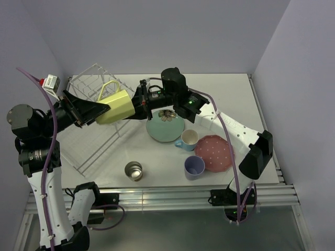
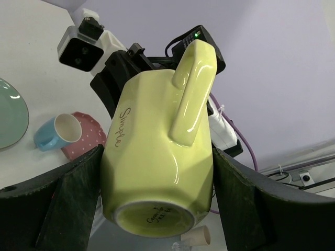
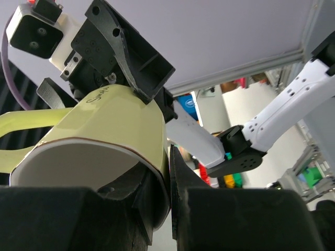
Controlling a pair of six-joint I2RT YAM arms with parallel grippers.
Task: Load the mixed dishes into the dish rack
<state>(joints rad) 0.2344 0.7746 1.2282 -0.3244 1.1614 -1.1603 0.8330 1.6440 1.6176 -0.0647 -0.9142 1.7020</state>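
Note:
The yellow mug (image 1: 116, 106) hangs in the air above the white wire dish rack (image 1: 90, 151), handle up. My right gripper (image 1: 142, 99) is shut on its rim, one finger inside the mouth and one outside (image 3: 168, 167). My left gripper (image 1: 103, 111) reaches in from the left, and its two fingers lie against opposite sides of the mug's base (image 2: 157, 154). On the table right of the rack lie the mint-green flower plate (image 1: 165, 130), the light blue mug (image 1: 187, 139), the pink dotted plate (image 1: 214, 152), the lavender cup (image 1: 194, 167) and the small metal cup (image 1: 134, 170).
The rack's raised slotted tier (image 1: 91, 78) stands at the back left, just behind the mug. The right arm stretches high across the back edge of the green plate. Walls close the table in at the back and the right.

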